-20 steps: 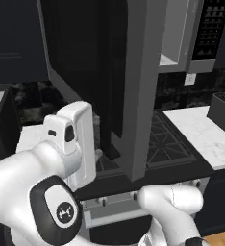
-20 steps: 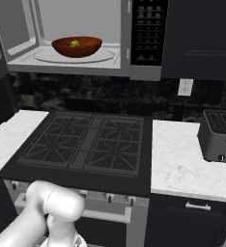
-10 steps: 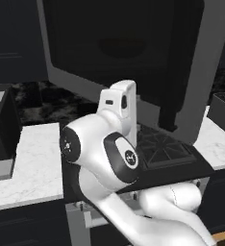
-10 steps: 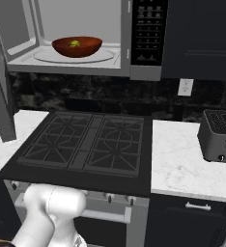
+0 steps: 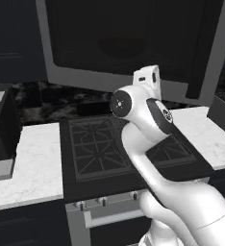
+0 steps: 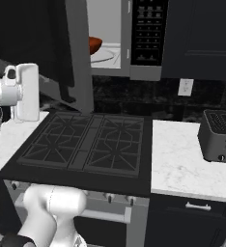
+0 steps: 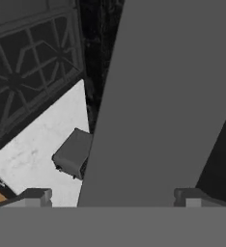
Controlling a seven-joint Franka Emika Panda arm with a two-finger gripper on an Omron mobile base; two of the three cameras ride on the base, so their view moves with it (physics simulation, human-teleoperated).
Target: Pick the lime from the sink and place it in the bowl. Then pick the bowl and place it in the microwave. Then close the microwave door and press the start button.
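Two fingers spread against microwave door; toaster, stove nearby.

Microwave door: grey frame, dark glass, partly swung, upper frame. Bowl: red-brown, inside microwave, upper centre.

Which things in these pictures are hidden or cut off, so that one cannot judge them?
- Lime: right base view, the door covers most of the bowl, so what lies in it cannot be told.
- Gap left to close: left base view, the door runs past the top edge.
- Gripper contact with the door: hand view, only the fingertips show; touching or apart, unclear.
- Start button: right base view, panel buttons too small.
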